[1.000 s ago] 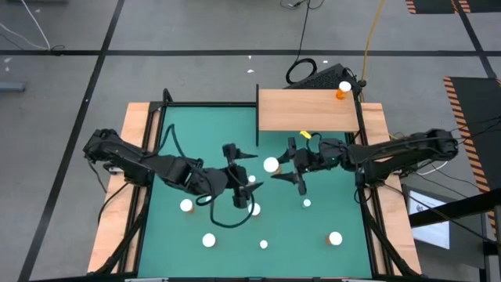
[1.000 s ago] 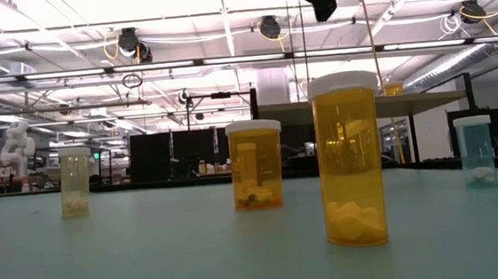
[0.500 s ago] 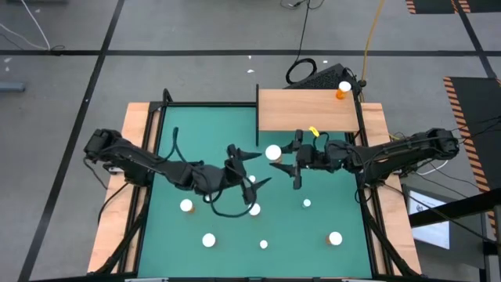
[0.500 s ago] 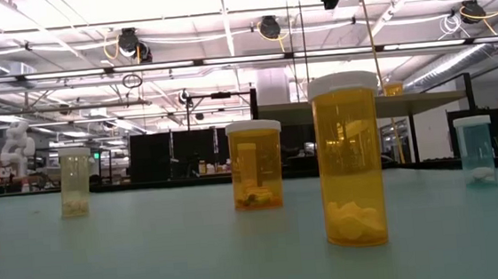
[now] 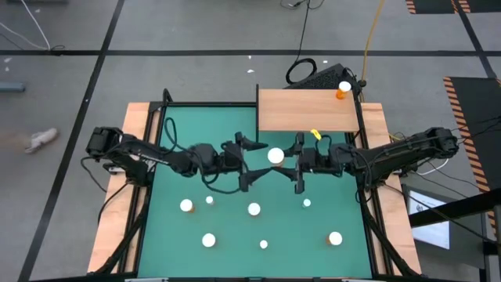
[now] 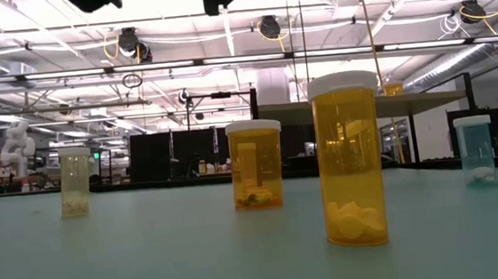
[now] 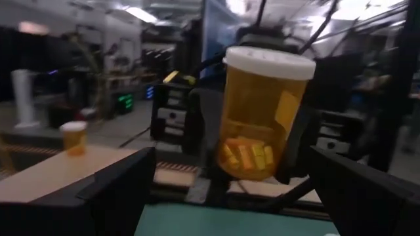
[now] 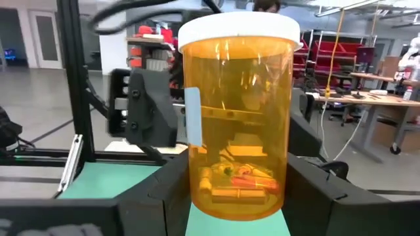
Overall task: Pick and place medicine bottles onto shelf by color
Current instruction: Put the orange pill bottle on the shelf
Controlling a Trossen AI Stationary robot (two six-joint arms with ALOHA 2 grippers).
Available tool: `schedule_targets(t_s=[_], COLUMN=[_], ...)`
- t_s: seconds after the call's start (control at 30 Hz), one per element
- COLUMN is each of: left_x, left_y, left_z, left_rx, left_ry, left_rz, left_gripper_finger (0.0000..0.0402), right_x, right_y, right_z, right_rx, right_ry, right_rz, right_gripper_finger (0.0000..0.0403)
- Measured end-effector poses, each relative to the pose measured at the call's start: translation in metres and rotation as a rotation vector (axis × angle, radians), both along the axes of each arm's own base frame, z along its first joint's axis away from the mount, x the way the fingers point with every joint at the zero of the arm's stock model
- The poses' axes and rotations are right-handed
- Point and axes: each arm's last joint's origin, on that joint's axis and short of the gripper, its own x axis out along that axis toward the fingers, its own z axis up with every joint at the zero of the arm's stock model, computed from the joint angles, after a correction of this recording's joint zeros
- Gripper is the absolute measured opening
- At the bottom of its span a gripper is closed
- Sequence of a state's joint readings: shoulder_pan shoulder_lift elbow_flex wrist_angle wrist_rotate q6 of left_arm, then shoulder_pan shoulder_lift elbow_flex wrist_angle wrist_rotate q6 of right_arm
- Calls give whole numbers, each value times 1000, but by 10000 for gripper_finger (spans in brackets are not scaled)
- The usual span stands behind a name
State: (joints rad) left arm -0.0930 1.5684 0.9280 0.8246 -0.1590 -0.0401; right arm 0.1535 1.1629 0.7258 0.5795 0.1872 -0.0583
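Observation:
My right gripper (image 5: pixel 282 157) is shut on an orange medicine bottle (image 8: pixel 236 118) with a white cap (image 5: pixel 275 155), held high over the middle of the green mat (image 5: pixel 329 219). My left gripper (image 5: pixel 261 159) faces it from the table's left, open wide. Its fingers (image 7: pixel 111 190) stand short of the bottle (image 7: pixel 262 118) on either side and touch nothing. The light-brown shelf (image 5: pixel 301 111) lies at the far edge, with one small orange bottle (image 5: pixel 343 90) standing on it. Several more bottles (image 6: pixel 348 158) stand upright on the mat. My right gripper pinches the lower half of the bottle's orange body (image 8: pixel 205 187) between its two fingers (image 8: pixel 164 193). The fingers come in level from the table's right. The bottle stands upright in the hold, cap up, lifted clear of the mat.
White-capped bottles stand scattered over the near half of the mat (image 5: pixel 186 205) (image 5: pixel 254 209) (image 5: pixel 335 237). A black post (image 5: pixel 257 117) stands at the shelf's left edge. Wooden strips (image 5: pixel 133 157) frame the mat. A black cable (image 5: pixel 301 70) lies beyond the shelf.
My left gripper has turned above the mat's middle, moving slightly toward the table's right and far edges until its open fingers face the held bottle. My right gripper has carried the bottle a little toward the far edge, still upright.

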Motion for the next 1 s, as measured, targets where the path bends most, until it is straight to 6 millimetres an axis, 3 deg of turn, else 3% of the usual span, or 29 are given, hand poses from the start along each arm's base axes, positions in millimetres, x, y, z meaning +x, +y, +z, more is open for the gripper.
schedule_targets(t_s=[0.63, 1.0], left_x=[-1, -1], left_y=[2, 1], left_z=[1, 1], left_rx=[35, 56], left_ry=[-30, -26], left_rz=[-62, -86], left_gripper_finger=[387, 262], right_x=[26, 26], right_y=[3, 3], right_z=[-18, -18], right_rx=[61, 56], right_ry=[-70, -72], right_rz=[-9, -18], right_gripper_finger=[182, 182])
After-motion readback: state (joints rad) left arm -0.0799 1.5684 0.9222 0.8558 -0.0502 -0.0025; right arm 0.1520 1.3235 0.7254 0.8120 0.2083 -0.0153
